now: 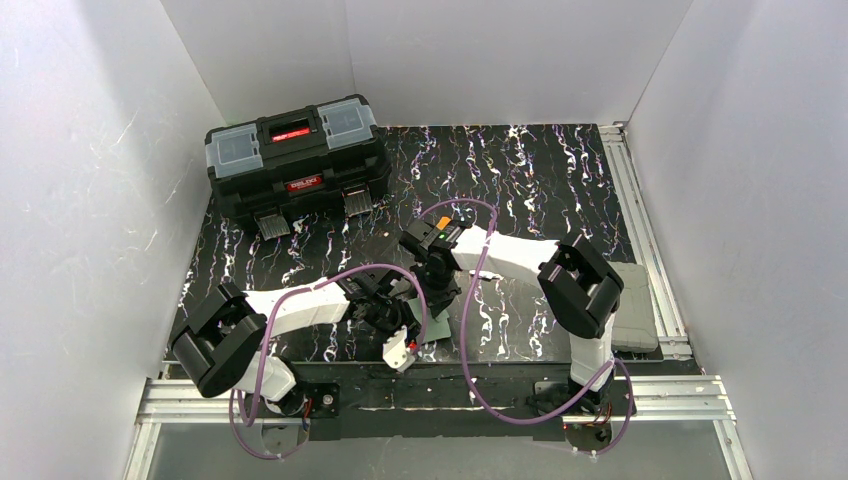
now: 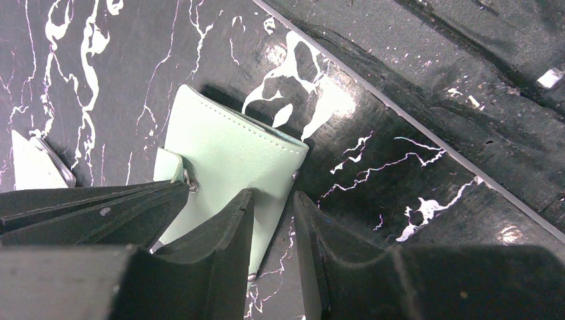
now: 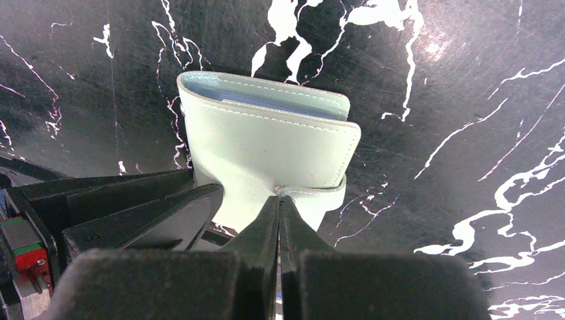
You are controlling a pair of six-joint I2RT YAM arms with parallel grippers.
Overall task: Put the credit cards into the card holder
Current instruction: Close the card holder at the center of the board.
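While, seen from above, both arms are crowding low over the bench [image 1: 520, 170], at the left wrist the left pincer [image 2: 273, 200] is standing apart, the card holder [image 2: 226, 153] lying partly between its tips. At the right wrist, the right pincer [image 3: 280, 199] is clamping that holder's flap.

Black marbled table [image 1: 540, 170] under black toolbox [image 1: 296, 165] and mint-green card holder [image 3: 266, 153]

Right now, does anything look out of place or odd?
Only the wallet, by the table's near edge: folded, yet its upper flap gapes along one edge, unsnapped, with the tab seemingly pinched in the shut right gripper. No card clearly shows; whether one sits inside, I cannot tell. Nothing spilled or damaged.
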